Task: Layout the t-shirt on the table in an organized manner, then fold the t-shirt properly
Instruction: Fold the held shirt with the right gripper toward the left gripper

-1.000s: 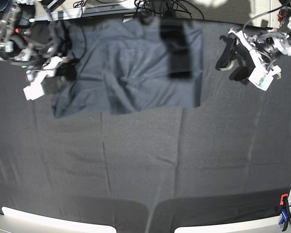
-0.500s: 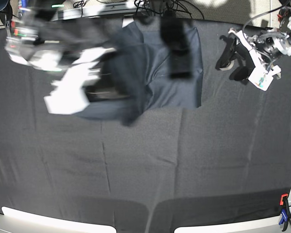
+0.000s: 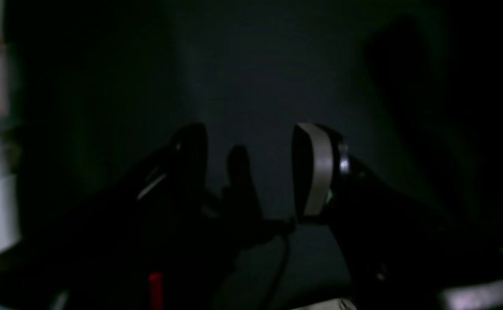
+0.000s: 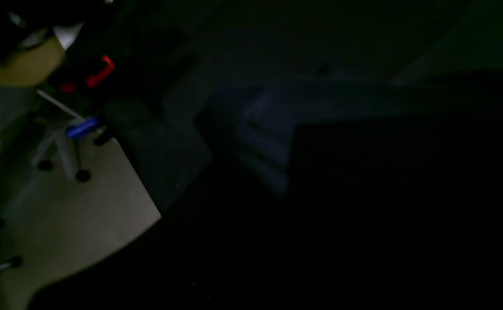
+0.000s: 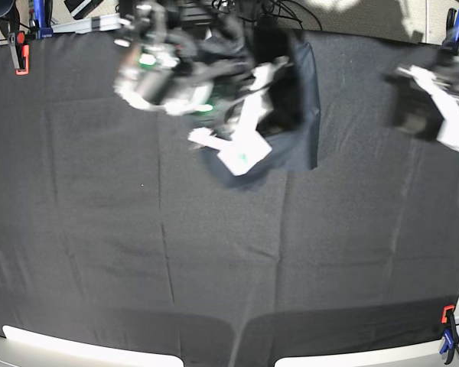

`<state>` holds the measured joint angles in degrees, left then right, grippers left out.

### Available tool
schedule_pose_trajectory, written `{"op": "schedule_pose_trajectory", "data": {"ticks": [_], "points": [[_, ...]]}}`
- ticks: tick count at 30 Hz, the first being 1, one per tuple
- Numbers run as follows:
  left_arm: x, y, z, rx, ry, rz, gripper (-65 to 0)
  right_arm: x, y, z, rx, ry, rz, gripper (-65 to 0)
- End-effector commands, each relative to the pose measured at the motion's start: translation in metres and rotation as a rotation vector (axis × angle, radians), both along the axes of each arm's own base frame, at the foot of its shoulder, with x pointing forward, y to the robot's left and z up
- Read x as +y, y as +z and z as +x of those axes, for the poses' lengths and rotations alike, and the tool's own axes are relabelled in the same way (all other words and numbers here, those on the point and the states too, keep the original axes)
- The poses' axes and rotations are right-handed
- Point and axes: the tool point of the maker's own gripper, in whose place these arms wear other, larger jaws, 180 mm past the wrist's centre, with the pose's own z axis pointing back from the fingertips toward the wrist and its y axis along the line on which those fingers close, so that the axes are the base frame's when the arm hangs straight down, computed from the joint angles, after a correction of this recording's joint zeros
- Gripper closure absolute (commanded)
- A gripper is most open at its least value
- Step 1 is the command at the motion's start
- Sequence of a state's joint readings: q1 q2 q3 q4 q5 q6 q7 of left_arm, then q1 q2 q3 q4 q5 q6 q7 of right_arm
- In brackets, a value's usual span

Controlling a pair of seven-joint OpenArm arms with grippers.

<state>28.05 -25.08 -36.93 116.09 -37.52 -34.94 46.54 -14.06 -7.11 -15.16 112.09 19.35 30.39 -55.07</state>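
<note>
Right gripper point(image 5: 249, 149): jaws together, apparently pinching the t-shirt point(image 5: 302, 107); the grip itself is blurred. Change noted: this arm has swept from the table's point(image 5: 214, 267) left edge across to the shirt's centre, carrying the shirt's left side over onto its right half. Shirt now lies bunched at the table's far middle, one folded layer. Left gripper point(image 3: 251, 172): jaws apart, empty, over bare cloth at the right. Judgement: first lengthwise fold under way, not yet released.

Dark charcoal-grey thin t-shirt point(image 5: 302, 99) on creased matte black cloth table point(image 5: 214, 252); red and blue corner clamp point(image 5: 447, 336); white, perhaps green-flecked, blurred plastic right gripper point(image 5: 241, 149)
</note>
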Motion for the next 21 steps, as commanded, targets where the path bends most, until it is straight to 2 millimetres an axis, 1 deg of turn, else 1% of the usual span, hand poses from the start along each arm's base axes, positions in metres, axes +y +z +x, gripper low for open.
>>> {"op": "schedule_pose_trajectory", "data": {"ticks": [1, 4, 7, 9, 10, 11, 12, 14, 16, 18, 21], "points": [[0.005, 0.018, 0.005, -0.059, 0.005, -0.006, -29.2, 0.015, 0.015, 0.006, -0.03, 0.007, 0.075, 0.0], [0.019, 0.032, 0.002, -0.1, 0.048, -0.029, -29.2, 0.031, -0.007, 0.004, 0.023, 0.057, 0.063, 0.0], [0.026, 0.036, 0.0, -0.107, 0.067, -0.023, -29.2, 0.05, -0.02, -0.004, 0.039, 0.153, 0.045, -0.8], [0.027, 0.036, 0.0, -0.108, 0.069, -0.022, -29.2, 0.062, -0.018, -0.011, 0.035, 0.203, 0.052, -13.2], [0.027, 0.036, 0.0, -0.108, 0.069, -0.022, -29.2, 0.068, -0.014, -0.016, 0.029, 0.231, 0.072, -18.9], [0.027, 0.037, 0.0, -0.109, 0.069, -0.022, -29.2, 0.076, -0.006, -0.022, 0.022, 0.268, 0.107, -22.9], [0.027, 0.037, 0.0, -0.109, 0.069, -0.022, -29.2, 0.083, 0.004, -0.029, 0.013, 0.308, 0.15, -24.9], [0.027, 0.037, 0.0, -0.109, 0.069, -0.023, -29.2, 0.096, 0.024, -0.045, -0.01, 0.388, 0.236, -25.1], [0.027, 0.037, 0.0, -0.109, 0.069, -0.022, -29.2, 0.102, 0.04, -0.054, -0.031, 0.427, 0.279, -25.0], [0.027, 0.037, 0.0, -0.109, 0.069, -0.021, -29.2, 0.103, 0.052, -0.057, -0.066, 0.447, 0.279, -25.0], [0.027, 0.037, 0.0, -0.111, 0.069, -0.022, -29.2, 0.096, 0.065, -0.057, -0.117, 0.46, 0.248, -25.0]]}}
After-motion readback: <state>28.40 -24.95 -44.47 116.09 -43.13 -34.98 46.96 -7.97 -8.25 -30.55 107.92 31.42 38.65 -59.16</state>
